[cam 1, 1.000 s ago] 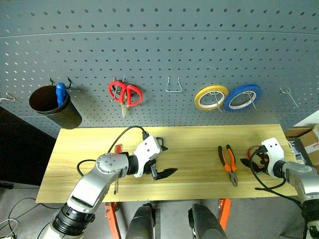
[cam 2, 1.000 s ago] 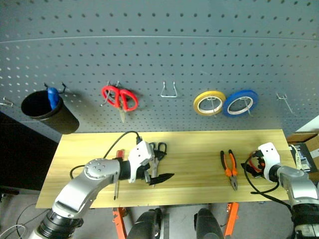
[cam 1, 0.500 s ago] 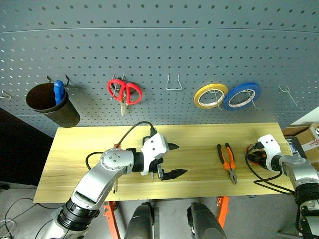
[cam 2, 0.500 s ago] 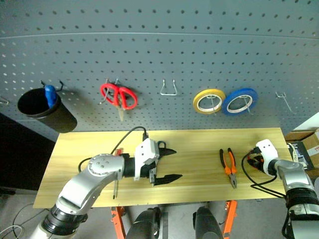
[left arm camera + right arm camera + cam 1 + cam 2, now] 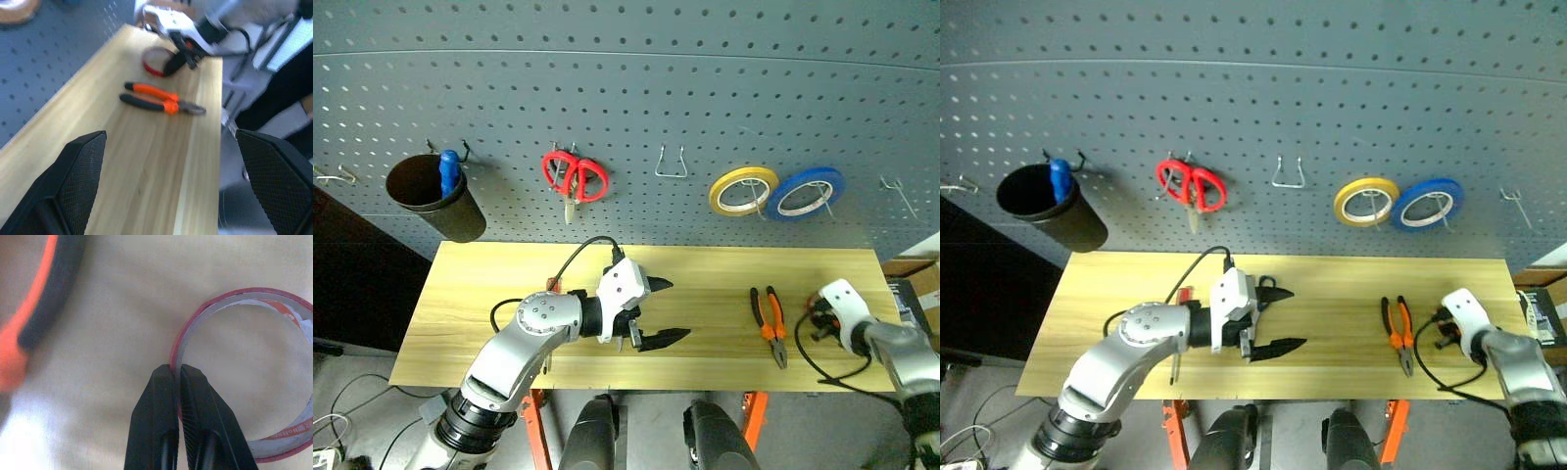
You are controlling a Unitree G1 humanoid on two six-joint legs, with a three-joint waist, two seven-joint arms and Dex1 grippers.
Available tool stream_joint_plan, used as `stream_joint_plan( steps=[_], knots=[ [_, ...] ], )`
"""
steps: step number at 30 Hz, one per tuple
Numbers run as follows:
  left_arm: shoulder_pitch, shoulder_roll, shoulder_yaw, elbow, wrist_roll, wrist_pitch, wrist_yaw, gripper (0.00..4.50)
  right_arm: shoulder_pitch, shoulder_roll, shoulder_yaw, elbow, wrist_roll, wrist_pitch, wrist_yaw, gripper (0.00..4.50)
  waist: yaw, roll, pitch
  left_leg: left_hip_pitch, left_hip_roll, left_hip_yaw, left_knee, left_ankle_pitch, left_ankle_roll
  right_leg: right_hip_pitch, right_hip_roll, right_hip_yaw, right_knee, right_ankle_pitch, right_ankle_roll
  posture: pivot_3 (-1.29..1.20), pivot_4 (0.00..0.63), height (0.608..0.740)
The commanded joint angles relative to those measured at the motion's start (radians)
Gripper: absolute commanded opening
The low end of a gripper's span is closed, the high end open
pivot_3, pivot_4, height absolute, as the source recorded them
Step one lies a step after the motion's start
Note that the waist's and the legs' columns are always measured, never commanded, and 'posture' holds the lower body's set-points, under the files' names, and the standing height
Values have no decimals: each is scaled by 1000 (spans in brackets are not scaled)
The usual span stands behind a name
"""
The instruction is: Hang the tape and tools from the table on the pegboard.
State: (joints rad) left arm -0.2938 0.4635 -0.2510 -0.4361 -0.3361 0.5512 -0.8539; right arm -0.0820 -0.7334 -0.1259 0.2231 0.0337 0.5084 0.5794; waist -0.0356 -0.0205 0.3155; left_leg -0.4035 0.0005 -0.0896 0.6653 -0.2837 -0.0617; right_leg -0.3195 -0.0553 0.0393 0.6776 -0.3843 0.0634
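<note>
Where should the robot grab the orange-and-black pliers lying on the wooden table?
Probably by the two orange-and-black handles, pinched together across their width from above. The pliers lie flat on the pale wood table, handles toward the grey-blue pegboard and steel nose toward the front edge. The handles are the thicker, grippier end, and nothing crowds them.

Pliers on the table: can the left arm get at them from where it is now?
Probably yes. The pliers lie flat on bare table, nothing standing between them and the open left end effector. The right end effector, pinching the red tape, sits just beyond.
</note>
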Motion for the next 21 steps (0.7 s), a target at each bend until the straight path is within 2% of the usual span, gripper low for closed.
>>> stream_joint_plan(
  steps=[1, 3, 6, 10, 12, 16, 21],
  knots=[
    [0, -33, 19, -67, -47, -13, 25, 4500, 145, -4, -177, -291, 19, 20, -72, 48, 0, 2, 1, -1, 0, 0, 0, 0, 0, -1, 0, 0, 0, 0, 0, -101, 314, 740],
    [7, -41, 2, -72, -38, -45, 18, 4500, 231, 52, -250, -456, 33, 32, -119, 48, -2, 2, 1, -1, 0, 1, -1, 0, 0, -1, 0, 0, 0, 0, 0, -113, 318, 740],
    [11, -30, -20, -67, -15, -93, -8, 4500, 324, 156, -287, -678, 29, 19, -198, 48, -17, 2, 2, 0, 2, 1, -2, 0, 0, -1, 2, 0, 0, 0, 0, -129, 324, 740],
    [2, -26, -29, -52, -19, -131, -26, 4500, 416, 306, -236, -920, -14, -70, -298, 48, -25, 4, 3, 3, 2, 2, -3, 0, 0, -1, 2, 2, 2, 0, 0, -138, 329, 740],
    [-20, -39, -27, -38, -17, -145, -18, 4500, 398, 363, -201, -1004, -43, -134, -352, 48, -30, 4, 3, 3, 3, 3, -3, 0, 0, -1, 2, 4, 2, 0, 0, -143, 329, 740],
    [-48, -57, -20, -26, -46, -141, -24, 4500, 272, 380, -245, -985, -33, -137, -393, 48, -41, 4, 3, 3, 1, 2, -2, 0, 0, -1, 1, 5, 2, 1, 2, -143, 327, 740],
    [-54, -75, -28, -34, -54, -134, -10, 4500, 113, 351, -323, -849, 40, -128, -385, 48, -46, 4, 3, 3, 0, 2, -3, 1, 1, -1, 1, 3, 2, 1, 2, -133, 323, 740]
  ],
)
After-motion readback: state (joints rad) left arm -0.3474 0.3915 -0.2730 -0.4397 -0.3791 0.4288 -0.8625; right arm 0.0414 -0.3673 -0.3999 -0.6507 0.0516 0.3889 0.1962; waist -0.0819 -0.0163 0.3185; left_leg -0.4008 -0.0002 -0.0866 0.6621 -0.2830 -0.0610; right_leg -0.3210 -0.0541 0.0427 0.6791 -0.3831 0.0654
